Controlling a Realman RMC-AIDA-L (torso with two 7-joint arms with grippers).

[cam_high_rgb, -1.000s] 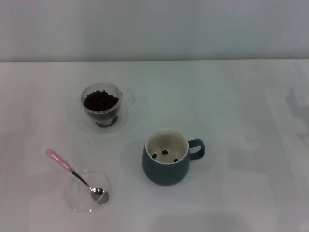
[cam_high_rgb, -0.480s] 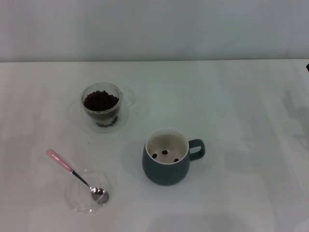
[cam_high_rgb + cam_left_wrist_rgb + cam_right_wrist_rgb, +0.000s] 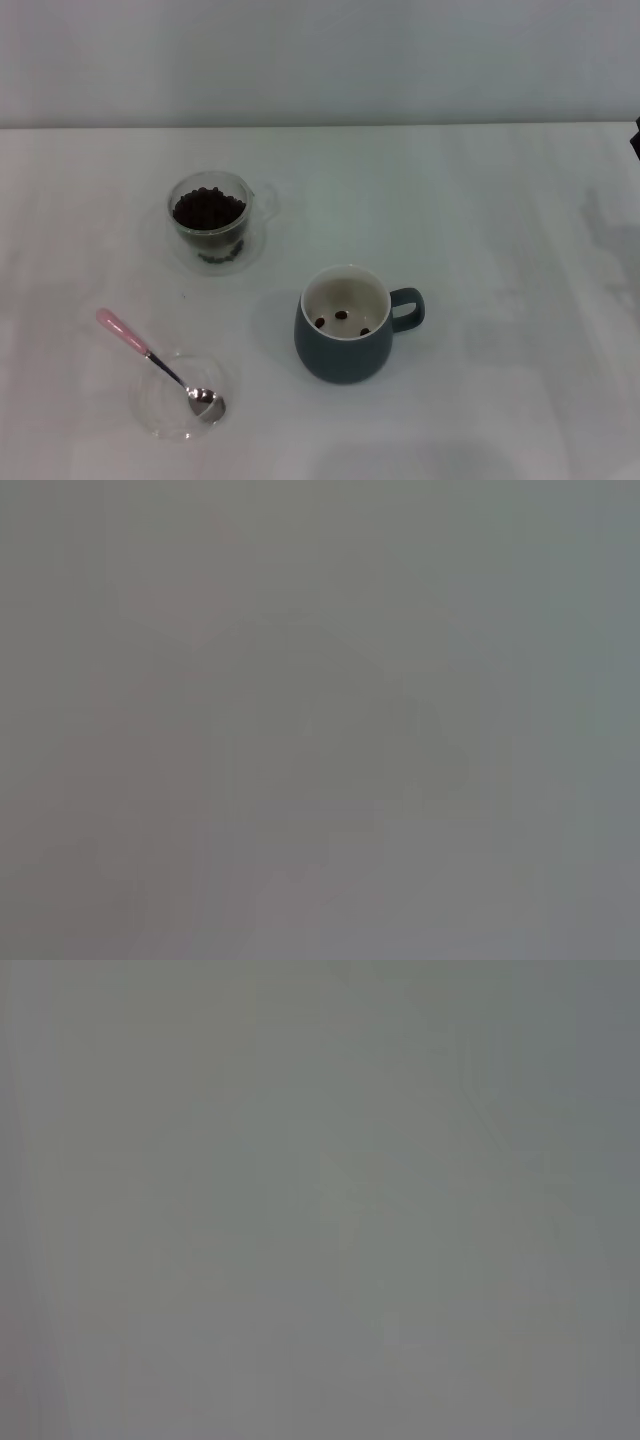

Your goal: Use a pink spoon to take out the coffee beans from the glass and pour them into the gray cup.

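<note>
Neither gripper's jaws are showing in any view, so I cannot tell whether they are spread or pressed together; only a dark sliver is poking in at the head view's 3 o'clock edge, too little to identify. Nothing is holding or touching the task's things. On the white table [image 3: 480, 200], the glass [image 3: 210, 220] is standing at about 10 o'clock, filled with coffee beans [image 3: 208, 208]. The gray cup [image 3: 346, 324] is sitting near the centre, handle pointing to 3 o'clock, with three beans lying on its cream bottom. The spoon [image 3: 160, 364] is lying at 7 o'clock, its bowl resting in a shallow clear dish [image 3: 180, 395], its pink handle angling out toward 10 o'clock. Both wrist views are giving only a blank grey blur, while the head view alone is showing the table.
</note>
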